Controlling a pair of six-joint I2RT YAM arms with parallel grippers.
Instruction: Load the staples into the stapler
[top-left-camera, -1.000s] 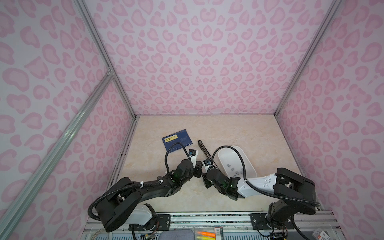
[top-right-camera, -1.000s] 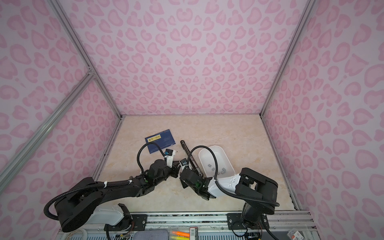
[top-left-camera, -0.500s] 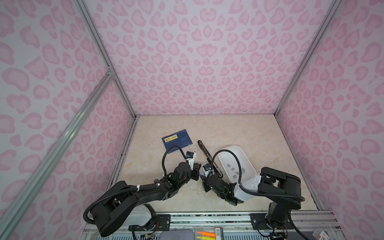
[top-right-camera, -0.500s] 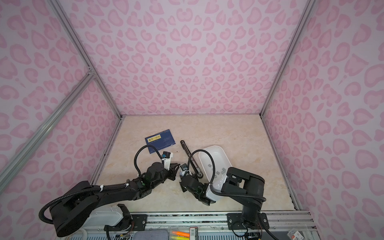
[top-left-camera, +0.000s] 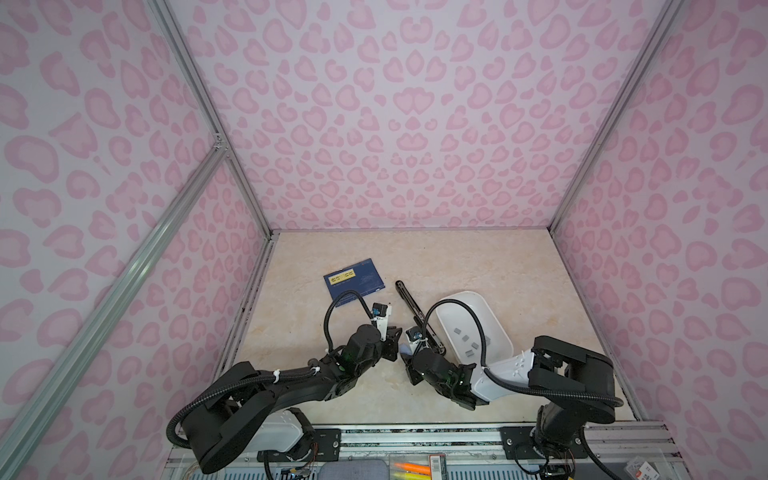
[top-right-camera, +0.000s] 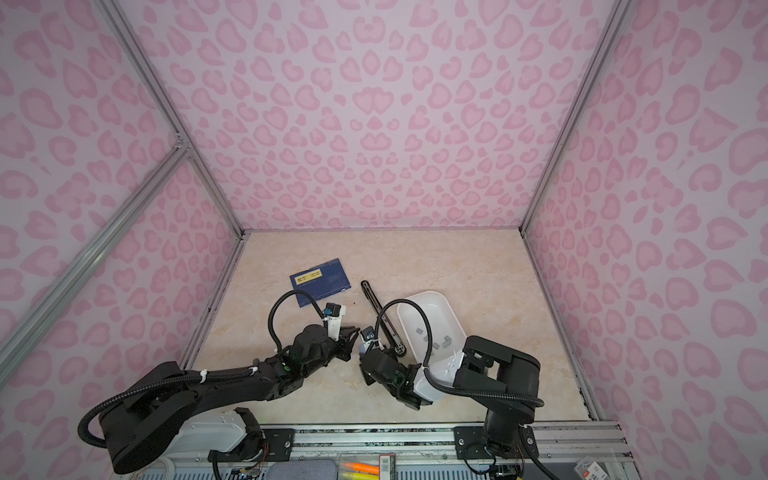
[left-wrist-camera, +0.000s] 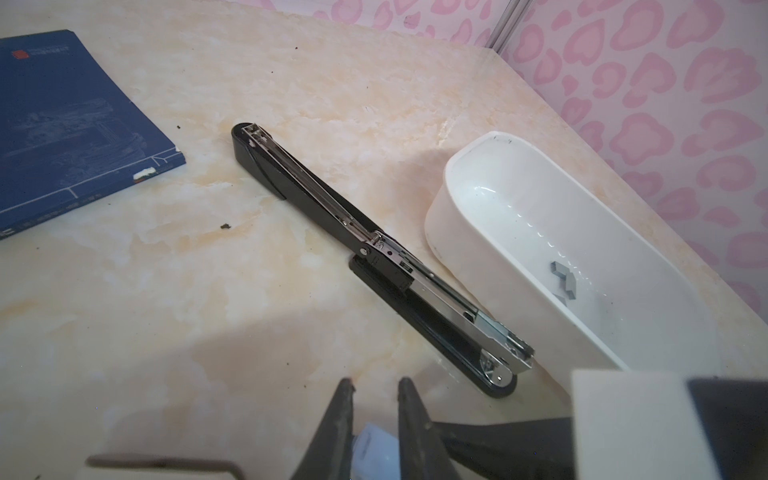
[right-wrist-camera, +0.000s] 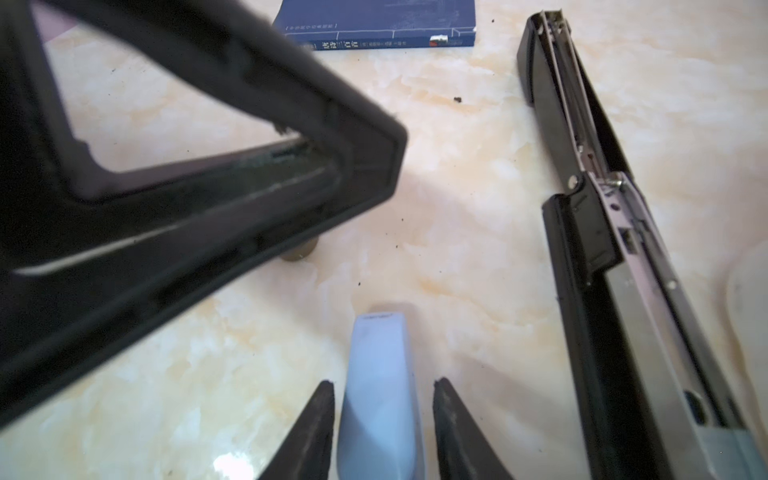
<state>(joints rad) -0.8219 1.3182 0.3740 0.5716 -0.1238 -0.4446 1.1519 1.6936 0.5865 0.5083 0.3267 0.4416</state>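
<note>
The staples (left-wrist-camera: 690, 282) lie loose in the white tray (left-wrist-camera: 478, 232), right of and slightly farther than the right tool (right-wrist-camera: 382, 386), past the long black stapler (left-wrist-camera: 374, 245) opened flat on the desk (left-wrist-camera: 208, 291); the right arm is nearer; that tool stands parted astride a pale blue stapler (right-wrist-camera: 378, 349), lengthwise between its jaws; the left tool (left-wrist-camera: 375, 386) is slightly open.

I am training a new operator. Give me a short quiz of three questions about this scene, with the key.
1. True or false: the staples lie in the tray.
2. Fill in: the black stapler lies ___, with its metal channel showing.
3. What does the right gripper straddle? A) staples B) small blue stapler C) black stapler

Key: 1 true; 2 open; 3 B.
</note>
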